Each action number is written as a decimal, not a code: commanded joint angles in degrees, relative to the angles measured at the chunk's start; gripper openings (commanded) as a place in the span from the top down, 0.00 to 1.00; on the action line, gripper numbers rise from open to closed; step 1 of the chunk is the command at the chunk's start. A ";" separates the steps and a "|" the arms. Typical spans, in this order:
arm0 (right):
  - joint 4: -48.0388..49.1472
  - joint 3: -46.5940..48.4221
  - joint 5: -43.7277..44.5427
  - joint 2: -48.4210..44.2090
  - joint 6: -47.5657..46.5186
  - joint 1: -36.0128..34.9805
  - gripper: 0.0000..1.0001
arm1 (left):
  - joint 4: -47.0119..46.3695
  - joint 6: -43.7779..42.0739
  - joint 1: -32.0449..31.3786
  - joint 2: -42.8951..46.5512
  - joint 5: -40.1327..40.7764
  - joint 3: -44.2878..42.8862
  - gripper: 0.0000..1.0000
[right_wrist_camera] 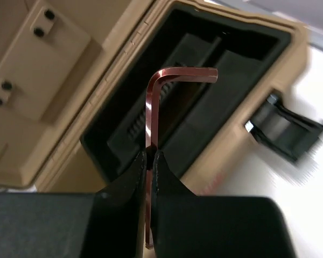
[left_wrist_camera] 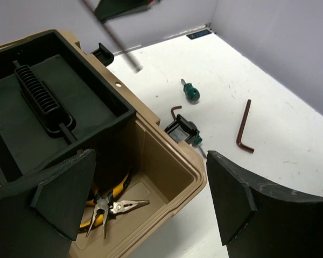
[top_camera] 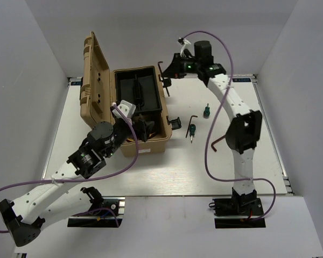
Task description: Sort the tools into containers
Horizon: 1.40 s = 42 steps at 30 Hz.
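White desk [top_camera: 151, 177], matte and lightly scuffed, with plain white walls [top_camera: 151, 27] along its left, far and right edges. Tan toolbox [top_camera: 151, 146] sits left of centre toward the far edge, its lid open to the left and a black tray [left_wrist_camera: 21, 118] seated in its far part. Right end effector [right_wrist_camera: 149, 156] is clamped on a thin L-shaped hex key [right_wrist_camera: 149, 107], held in the air by the toolbox's far right corner. Left end effector [left_wrist_camera: 151, 185] has its fingers apart and empty, above the toolbox's near end. Yellow-handled pliers [left_wrist_camera: 116, 207] lie on the toolbox floor there. On the desk right of the toolbox lie a stubby green screwdriver [top_camera: 206, 111], a second screwdriver [top_camera: 191, 131], a small hex key [top_camera: 192, 119] and a larger hex key [left_wrist_camera: 245, 129].
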State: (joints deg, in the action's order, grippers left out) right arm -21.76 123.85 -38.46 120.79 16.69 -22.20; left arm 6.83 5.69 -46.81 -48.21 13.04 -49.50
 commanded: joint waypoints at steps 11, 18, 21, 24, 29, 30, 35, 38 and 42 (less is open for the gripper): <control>21.93 5.89 -3.20 12.54 16.89 -4.87 1.00 | -3.92 1.95 -0.13 -1.80 1.64 -0.60 0.06; 15.61 2.01 -0.92 9.73 11.35 -5.40 0.77 | -4.46 3.62 -0.13 -1.80 0.59 0.45 0.06; 13.41 0.09 -0.57 7.97 9.25 -5.66 0.59 | -4.46 4.14 -0.13 -1.80 0.59 0.98 0.06; 10.95 -1.59 -0.30 5.17 7.05 -5.14 0.57 | -3.06 4.15 -0.13 -3.03 -0.02 -0.15 0.05; 4.63 -2.30 1.36 -1.95 1.17 -3.91 0.58 | -0.77 4.68 -0.13 -7.59 -1.44 -3.41 0.06; 0.62 -2.65 2.15 -5.79 0.20 -3.39 0.59 | -0.77 4.68 -0.13 -8.91 -3.09 -5.42 0.08; -5.99 -12.92 18.90 -18.55 -7.10 1.27 0.92 | 2.13 0.81 -0.74 -19.72 -6.17 -13.69 0.23; -15.05 -17.23 28.30 -23.14 -11.23 5.55 1.00 | 1.26 -0.68 -1.36 -22.36 -8.37 -15.80 0.43; -23.68 -35.24 35.71 -31.19 -15.70 11.89 1.00 | -0.06 -2.44 -2.58 -30.16 -12.76 -21.06 0.90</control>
State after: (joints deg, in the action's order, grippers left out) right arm -34.94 103.26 -13.19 92.44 6.83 -13.76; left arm 7.51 5.34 -48.27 -74.78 5.21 -65.10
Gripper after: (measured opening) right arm 0.005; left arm 0.220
